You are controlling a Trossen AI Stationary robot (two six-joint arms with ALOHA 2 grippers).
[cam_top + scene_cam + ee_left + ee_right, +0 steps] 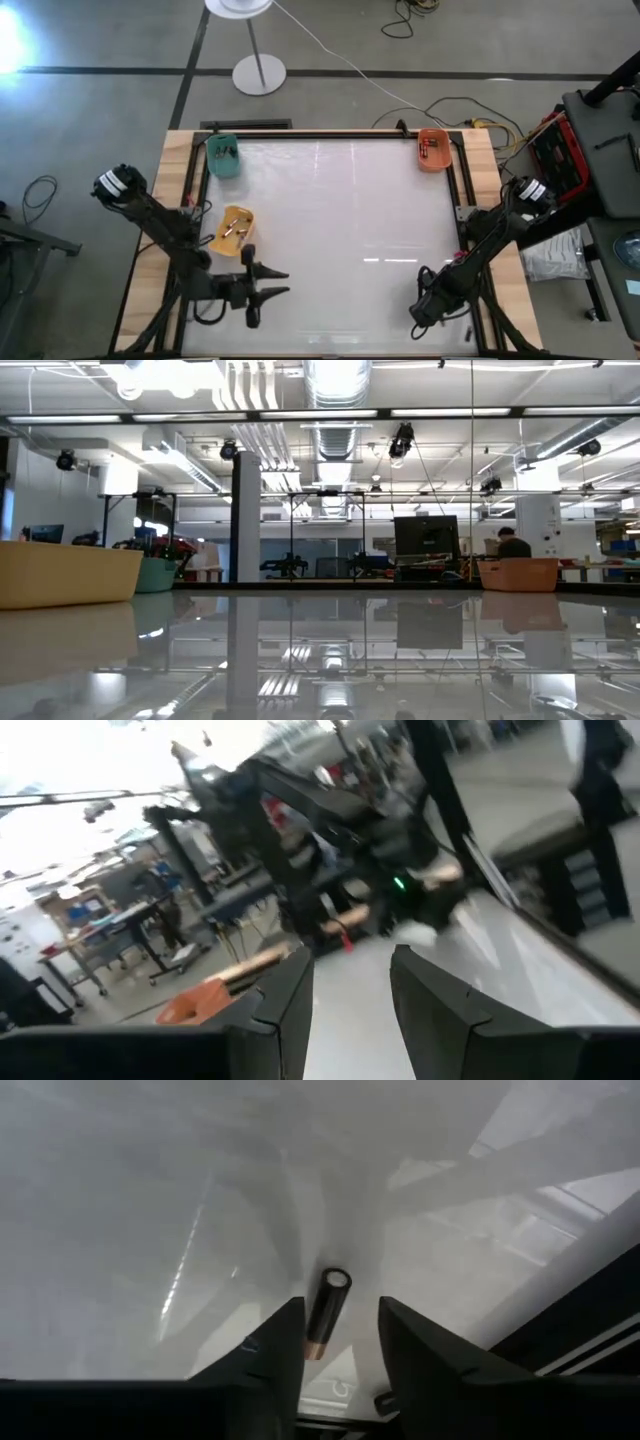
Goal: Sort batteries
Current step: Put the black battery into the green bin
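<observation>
I see a white table (340, 210) with a wooden border. A green bin (222, 157) stands at the far left corner, an orange bin (433, 150) at the far right corner, and a yellow bin (233, 230) near the left edge. On the floor behind the table stands a white lamp stand (259, 73), and cables (470, 105) lie near it. Far in the room a person (514, 545) sits at a desk.

The batteries (233, 229) in the yellow bin (246, 219) are too small to count. The left wrist view is blurry, so the orange shape (195, 1001) is maybe a bin. The picture's edge cuts off the yellow bin in the low view.
</observation>
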